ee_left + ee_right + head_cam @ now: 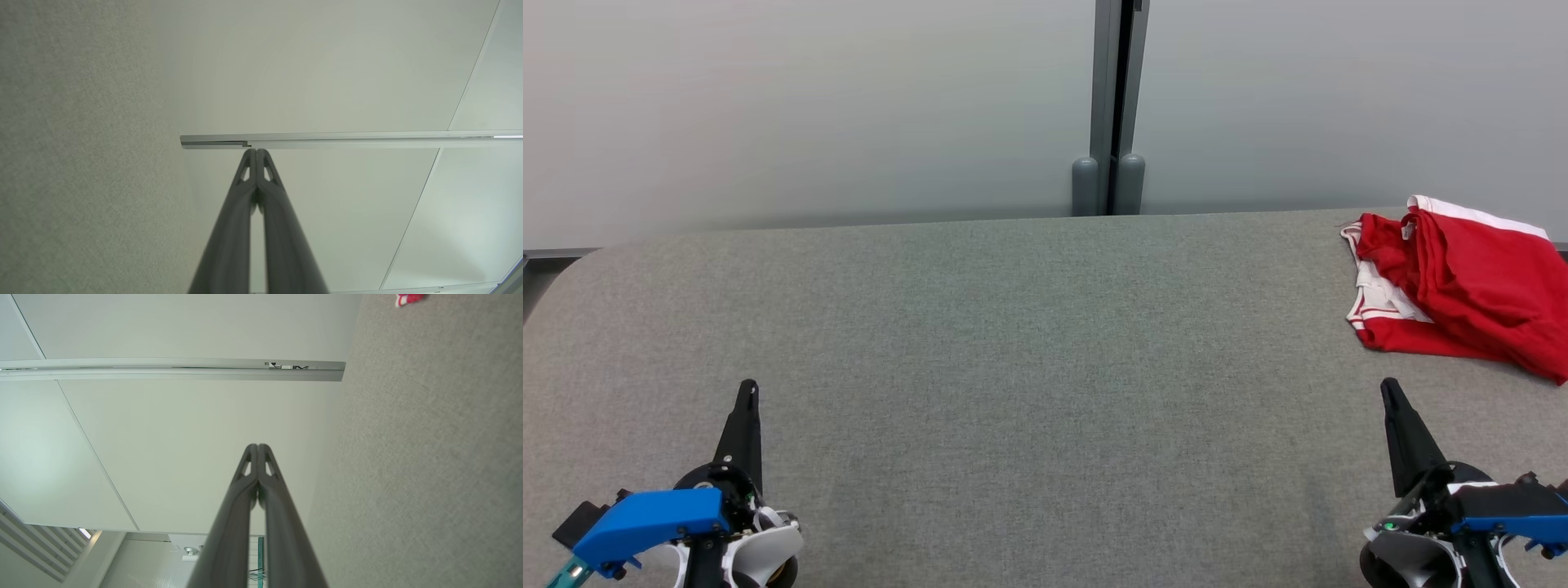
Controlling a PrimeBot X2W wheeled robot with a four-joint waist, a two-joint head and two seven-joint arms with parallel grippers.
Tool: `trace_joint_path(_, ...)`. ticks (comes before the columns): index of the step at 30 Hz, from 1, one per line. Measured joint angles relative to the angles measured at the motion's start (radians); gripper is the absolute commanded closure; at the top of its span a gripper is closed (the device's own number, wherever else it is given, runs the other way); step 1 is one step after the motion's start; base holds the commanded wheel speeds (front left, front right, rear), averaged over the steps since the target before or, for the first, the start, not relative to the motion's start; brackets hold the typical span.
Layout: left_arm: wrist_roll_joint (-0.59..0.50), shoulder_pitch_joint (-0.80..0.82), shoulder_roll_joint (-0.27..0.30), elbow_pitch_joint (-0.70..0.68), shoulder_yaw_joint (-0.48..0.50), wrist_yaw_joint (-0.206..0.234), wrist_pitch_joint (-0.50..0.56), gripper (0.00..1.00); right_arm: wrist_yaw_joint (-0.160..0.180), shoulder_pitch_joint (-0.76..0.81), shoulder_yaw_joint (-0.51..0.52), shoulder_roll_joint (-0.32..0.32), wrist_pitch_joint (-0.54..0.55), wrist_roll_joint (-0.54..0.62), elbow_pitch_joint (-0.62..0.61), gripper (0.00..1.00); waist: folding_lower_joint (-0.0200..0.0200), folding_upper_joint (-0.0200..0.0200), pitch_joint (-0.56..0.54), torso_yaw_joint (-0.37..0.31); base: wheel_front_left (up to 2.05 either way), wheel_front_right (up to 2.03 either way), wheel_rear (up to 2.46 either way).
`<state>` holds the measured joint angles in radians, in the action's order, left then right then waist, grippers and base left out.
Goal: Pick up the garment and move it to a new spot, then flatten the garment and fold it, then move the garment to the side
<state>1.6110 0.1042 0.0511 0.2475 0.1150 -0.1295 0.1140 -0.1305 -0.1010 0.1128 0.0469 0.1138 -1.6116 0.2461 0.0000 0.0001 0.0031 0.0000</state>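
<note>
**Head view.** Red garment (1462, 286) w/ white trim lies bunched in loose layers on the grey table (1013, 327). It sits ahead of and slightly outboard of the right gripper (1390, 388), well apart from it, and far across from the left gripper (749, 390). Both grippers sit low at the near edge, set wide apart, fingers pointing away from the robot and clenched on nothing, i.e. a parked pose. The garment's spot near the table's right end fits two readings: a heap awaiting pick-up, or a rough fold already set aside. The layers are too rumpled to settle which.

**Left wrist view.** The left gripper (256, 152) has its fingers pressed tip to tip w/ nothing between. The table (81, 163) runs along the fingers' left. Pale wall panels (327, 81) and a metal rail (347, 139) lie ahead.

**Right wrist view.** The right gripper (258, 447) is likewise closed and empty. The table (429, 457) is on the fingers' right. A sliver of the garment (410, 299) shows at the top edge, ahead and off to the right, so the fingers do not aim at it.
</note>
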Motion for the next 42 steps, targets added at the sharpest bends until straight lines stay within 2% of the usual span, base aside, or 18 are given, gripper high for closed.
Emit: trace_joint_path(42,0.0,0.0,0.0,0.0,0.0,0.0,0.0,1.0,0.0,0.0,0.0,0.0,0.0,0.0,0.0,1.0,0.0001,0.0,0.0,0.0,0.0,0.0,0.0)
